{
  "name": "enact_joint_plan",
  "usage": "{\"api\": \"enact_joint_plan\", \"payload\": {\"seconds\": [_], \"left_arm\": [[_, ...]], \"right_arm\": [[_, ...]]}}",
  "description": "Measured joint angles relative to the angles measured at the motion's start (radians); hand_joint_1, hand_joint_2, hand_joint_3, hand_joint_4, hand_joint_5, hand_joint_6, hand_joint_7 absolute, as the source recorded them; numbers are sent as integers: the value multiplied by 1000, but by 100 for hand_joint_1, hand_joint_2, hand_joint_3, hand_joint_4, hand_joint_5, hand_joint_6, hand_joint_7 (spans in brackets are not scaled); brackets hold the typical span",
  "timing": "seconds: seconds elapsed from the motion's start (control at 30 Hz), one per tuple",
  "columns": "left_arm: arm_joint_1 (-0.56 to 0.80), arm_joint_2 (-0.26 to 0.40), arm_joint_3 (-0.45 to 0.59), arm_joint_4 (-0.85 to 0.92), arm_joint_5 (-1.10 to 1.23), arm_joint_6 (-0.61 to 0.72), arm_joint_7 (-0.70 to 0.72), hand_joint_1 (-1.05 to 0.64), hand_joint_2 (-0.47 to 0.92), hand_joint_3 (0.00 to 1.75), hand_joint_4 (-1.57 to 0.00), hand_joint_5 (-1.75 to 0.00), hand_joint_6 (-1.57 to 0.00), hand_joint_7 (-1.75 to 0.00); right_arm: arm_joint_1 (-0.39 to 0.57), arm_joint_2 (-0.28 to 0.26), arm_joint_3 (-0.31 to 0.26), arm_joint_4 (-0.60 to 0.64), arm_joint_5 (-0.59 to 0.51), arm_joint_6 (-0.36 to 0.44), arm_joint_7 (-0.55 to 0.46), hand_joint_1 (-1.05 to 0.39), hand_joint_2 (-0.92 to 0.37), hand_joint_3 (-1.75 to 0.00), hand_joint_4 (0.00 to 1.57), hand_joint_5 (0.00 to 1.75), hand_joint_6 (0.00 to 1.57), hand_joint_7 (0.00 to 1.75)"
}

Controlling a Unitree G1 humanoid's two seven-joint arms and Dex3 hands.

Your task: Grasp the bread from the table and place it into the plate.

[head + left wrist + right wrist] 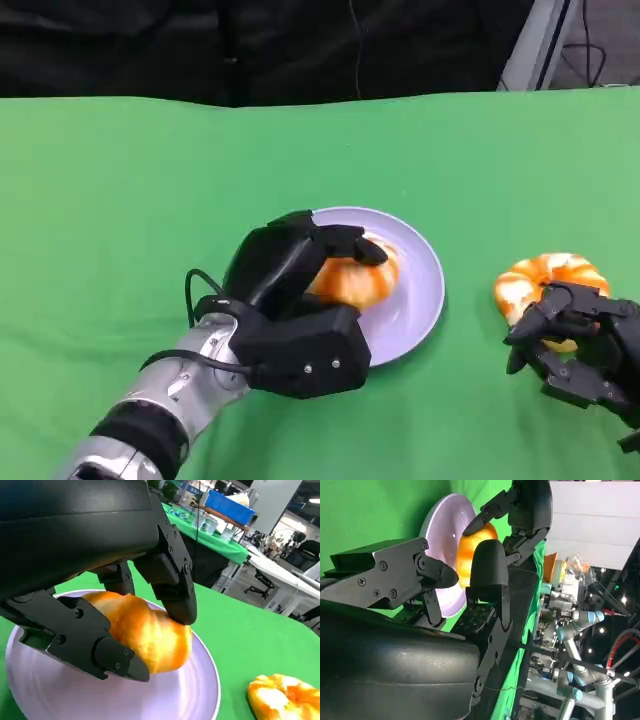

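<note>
Black fingers of the left hand (300,275) wrap a golden bread roll (355,280), grasping it from both sides directly over the lilac plate (415,300); from the left wrist view the roll (150,635) looks to sit on or just above the plate's bowl (200,690), though I cannot tell if it touches. Out at about three o'clock from the plate, well apart from it, a second bread ring (548,283) lies on the green cloth (150,180), and the right hand (580,345) sits at its six o'clock edge, fingers curled loosely beside it, apparently holding nothing. The risk, as I judge it, lies in the release: if the fingers open unevenly the roll could tip toward the rim at three o'clock and roll off, or a finger could catch the plate's lip and drag it. The right hand might also nudge its bread away.
</note>
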Motion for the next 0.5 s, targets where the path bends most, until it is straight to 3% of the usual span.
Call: {"api": "enact_joint_plan", "payload": {"seconds": [0.1,0.13,0.23,0.5], "left_arm": [[-3,2,-10,3,6,0,1,-30,92,8,-80,-52,-101,-2],[-5,5,-18,3,14,0,1,-32,92,8,-84,-32,-93,-1],[-8,7,-34,3,38,2,4,-36,92,9,-84,-12,-80,0],[-10,19,-47,0,59,23,30,-58,92,12,-67,-1,-57,0]], "right_arm": [[0,0,0,0,-2,0,-3,8,-79,-71,85,142,89,98],[0,0,0,0,-2,0,-4,8,-79,-71,85,142,89,98],[0,0,0,0,-2,0,-4,7,-80,-70,85,141,90,97],[0,0,0,0,1,1,2,7,-81,-69,83,141,89,96]]}}
